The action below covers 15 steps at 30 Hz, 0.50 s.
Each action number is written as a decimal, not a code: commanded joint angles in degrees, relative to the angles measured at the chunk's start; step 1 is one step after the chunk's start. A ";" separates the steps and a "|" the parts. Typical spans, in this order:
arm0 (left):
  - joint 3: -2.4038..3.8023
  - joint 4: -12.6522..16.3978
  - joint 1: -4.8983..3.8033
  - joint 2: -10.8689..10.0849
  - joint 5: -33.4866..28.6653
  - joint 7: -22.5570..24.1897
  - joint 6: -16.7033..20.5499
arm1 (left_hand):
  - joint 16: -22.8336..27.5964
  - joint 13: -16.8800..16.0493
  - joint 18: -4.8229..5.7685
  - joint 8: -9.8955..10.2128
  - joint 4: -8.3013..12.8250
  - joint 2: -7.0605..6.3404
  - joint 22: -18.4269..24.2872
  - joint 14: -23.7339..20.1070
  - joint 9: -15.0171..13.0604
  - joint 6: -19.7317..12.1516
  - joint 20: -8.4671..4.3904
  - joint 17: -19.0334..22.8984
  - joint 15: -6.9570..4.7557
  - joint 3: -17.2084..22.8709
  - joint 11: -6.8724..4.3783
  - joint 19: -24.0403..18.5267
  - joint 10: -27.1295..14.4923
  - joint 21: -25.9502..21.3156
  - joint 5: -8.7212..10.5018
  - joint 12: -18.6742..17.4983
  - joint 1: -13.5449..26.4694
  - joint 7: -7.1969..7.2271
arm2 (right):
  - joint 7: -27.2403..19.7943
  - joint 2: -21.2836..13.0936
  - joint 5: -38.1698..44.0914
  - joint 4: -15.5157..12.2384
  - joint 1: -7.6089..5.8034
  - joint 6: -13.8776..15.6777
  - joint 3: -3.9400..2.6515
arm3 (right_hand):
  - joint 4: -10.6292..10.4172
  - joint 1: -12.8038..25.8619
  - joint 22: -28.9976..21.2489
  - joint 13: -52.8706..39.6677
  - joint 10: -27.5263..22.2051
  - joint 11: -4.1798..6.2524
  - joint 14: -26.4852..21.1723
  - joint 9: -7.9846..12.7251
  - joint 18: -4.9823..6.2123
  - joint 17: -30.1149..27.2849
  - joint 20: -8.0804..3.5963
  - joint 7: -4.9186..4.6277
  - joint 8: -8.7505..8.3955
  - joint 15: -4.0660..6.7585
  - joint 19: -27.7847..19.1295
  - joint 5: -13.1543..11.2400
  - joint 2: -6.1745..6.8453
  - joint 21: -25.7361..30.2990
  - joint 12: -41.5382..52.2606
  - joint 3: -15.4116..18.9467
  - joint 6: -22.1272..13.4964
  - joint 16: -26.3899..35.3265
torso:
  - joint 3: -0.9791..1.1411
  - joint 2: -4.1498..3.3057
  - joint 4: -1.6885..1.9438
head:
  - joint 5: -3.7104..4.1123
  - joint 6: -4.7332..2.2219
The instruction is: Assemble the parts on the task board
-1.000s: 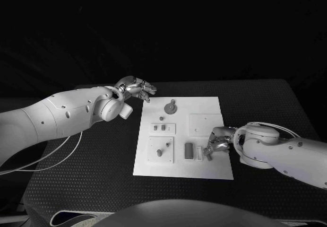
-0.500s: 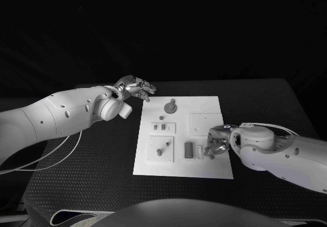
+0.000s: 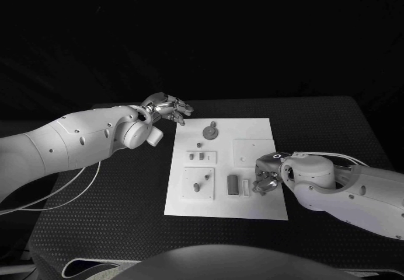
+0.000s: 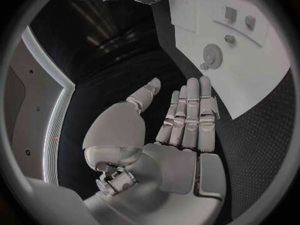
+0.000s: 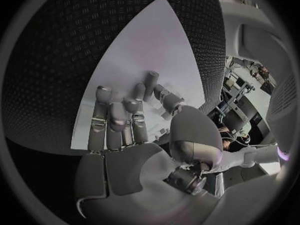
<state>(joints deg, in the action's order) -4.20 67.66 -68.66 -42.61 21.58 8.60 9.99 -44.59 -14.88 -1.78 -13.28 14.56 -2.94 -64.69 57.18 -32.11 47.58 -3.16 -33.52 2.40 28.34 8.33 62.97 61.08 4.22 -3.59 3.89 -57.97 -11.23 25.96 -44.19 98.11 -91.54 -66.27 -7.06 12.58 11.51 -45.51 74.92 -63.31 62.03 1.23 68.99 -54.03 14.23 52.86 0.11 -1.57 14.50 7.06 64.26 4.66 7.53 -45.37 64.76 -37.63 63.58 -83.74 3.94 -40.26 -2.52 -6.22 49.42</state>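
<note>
Shifted: right hand farther over board, fingers curled, hold uncertain; grey part just beside it. Left hand spread, empty, parked off board on tabletop side.

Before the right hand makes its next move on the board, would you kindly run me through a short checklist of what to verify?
1. Left hand away from the task board, off its far left corner: ok.
2. Left hand holds nothing, fingers extended: ok.
3. Right hand over the board's right edge, beside the dark upright part: ok.
4. Whether the right hand holds a part: cannot tell; its fingers hide whatever lies under them.
5. Round part lying on the board's far end, untouched: ok.
6. Board flat on the table: ok.
</note>
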 commanded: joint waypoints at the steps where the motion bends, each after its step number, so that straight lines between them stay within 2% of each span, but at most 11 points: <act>1: 0.03 0.12 -0.07 0.13 0.34 0.32 -0.66 | 0.25 0.06 -1.23 -0.28 -0.44 0.11 -0.06 0.28 0.01 -0.44 -0.14 -0.10 -0.03 -0.06 0.21 0.33 -0.17 -0.19 0.08 0.08 0.59 -0.03 | 3.39 -0.40 -0.21 1.35 0.84 -4.93 0.82 | 2.62 -1.30 1.29 0.10 -0.28 0.01 -0.46 9.86 0.77 -0.09 0.12 -3.46 -2.45 -0.04 -0.55 -0.21 -3.29 0.05 -0.20 0.17 -3.04 0.11 | 0.03 -0.01 0.03 | 0.04 -0.06; 4: 0.03 0.10 -0.07 0.17 0.34 0.32 -0.63 | 0.26 0.06 -1.22 -0.28 -0.46 0.12 -0.06 0.28 0.01 -0.44 -0.14 -0.10 -0.03 -0.06 0.21 0.33 -0.17 -0.18 0.08 0.09 0.61 -0.04 | 3.25 -0.32 -3.07 1.45 0.84 -3.98 0.82 | 4.68 -2.25 1.27 0.18 -0.16 0.03 -0.45 10.32 0.77 -0.16 0.21 -3.41 -2.60 -0.07 -0.66 -0.15 -6.00 -0.12 -0.19 -0.14 -2.67 0.05 | 0.04 -0.01 0.04 | 0.06 -0.06; 6: 0.03 0.07 -0.07 0.23 0.34 0.33 -0.63 | 0.26 0.06 -1.22 -0.28 -0.47 0.13 -0.06 0.28 0.01 -0.44 -0.13 -0.11 -0.03 -0.06 0.21 0.33 -0.17 -0.18 0.09 0.09 0.62 -0.04 | 3.05 -0.31 -6.92 1.71 0.84 -2.66 0.82 | 5.15 -2.84 1.28 0.25 0.15 0.14 -0.34 10.57 0.77 -0.21 0.23 -3.27 -2.53 -0.06 -0.77 -0.12 -7.55 -0.22 -0.13 -0.35 -2.10 -0.02 | 0.03 0.00 0.05 | 0.06 -0.12; 8: 0.03 0.09 -0.07 0.25 0.34 0.32 -0.66 | 0.26 0.06 -1.22 -0.28 -0.49 0.13 -0.07 0.28 0.01 -0.44 -0.13 -0.11 -0.03 -0.06 0.21 0.34 -0.17 -0.18 0.08 0.09 0.63 -0.04 | 2.88 -0.39 -9.89 1.85 0.84 -1.20 0.81 | 5.26 -3.42 1.30 0.44 0.48 0.24 -0.27 10.77 0.77 -0.33 0.24 -3.15 -2.49 -0.05 -0.91 -0.12 -8.45 -0.30 -0.25 -0.48 -1.73 0.04 | 0.03 0.01 0.06 | 0.09 -0.14; 12: 0.03 0.05 -0.07 0.26 0.34 0.32 -0.63 | 0.27 0.06 -1.22 -0.28 -0.51 0.15 -0.07 0.28 0.02 -0.44 -0.14 -0.12 -0.02 -0.06 0.21 0.34 -0.17 -0.18 0.08 0.09 0.65 -0.04 | 2.60 -0.64 -16.26 1.97 0.83 2.75 0.80 | 5.35 -4.66 1.36 0.57 1.24 0.54 0.19 10.82 0.77 -0.36 0.06 -2.77 -2.13 0.10 -0.63 -0.15 -8.90 -0.66 -0.14 -0.67 -0.83 -0.18 | 0.04 -0.01 0.07 | 0.14 -0.15; 15: 0.02 0.04 -0.07 0.25 0.34 0.31 -0.62 | 0.27 0.06 -1.22 -0.28 -0.52 0.15 -0.07 0.28 0.02 -0.44 -0.14 -0.13 -0.02 -0.07 0.21 0.33 -0.16 -0.18 0.08 0.09 0.66 -0.04 | 2.13 -1.26 -23.67 1.87 0.80 7.97 0.77 | 5.36 -5.41 1.30 0.84 2.12 0.85 1.13 11.07 0.77 0.14 -0.11 -2.51 -1.93 0.38 -0.26 -0.16 -8.94 -1.11 -0.22 -0.29 -0.02 -0.44 | 0.02 -0.01 0.06 | 0.18 -0.19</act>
<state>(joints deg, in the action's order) -4.20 67.60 -68.66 -42.46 21.68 8.57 9.98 -44.59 -14.88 -1.78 -13.27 14.41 -2.75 -64.69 57.18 -32.11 47.58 -3.15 -33.56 2.40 28.19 8.33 62.96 61.09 4.22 -3.59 3.89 -57.78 -11.23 26.15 -44.99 84.56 -90.31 -66.39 -2.28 12.56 16.79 -47.72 74.92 -62.53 63.59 1.95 69.54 -53.32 14.13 52.80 0.18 -3.39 12.35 7.33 63.78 4.15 1.23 -46.23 64.70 -38.05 63.82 -83.99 3.98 -40.26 -2.46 -6.06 49.26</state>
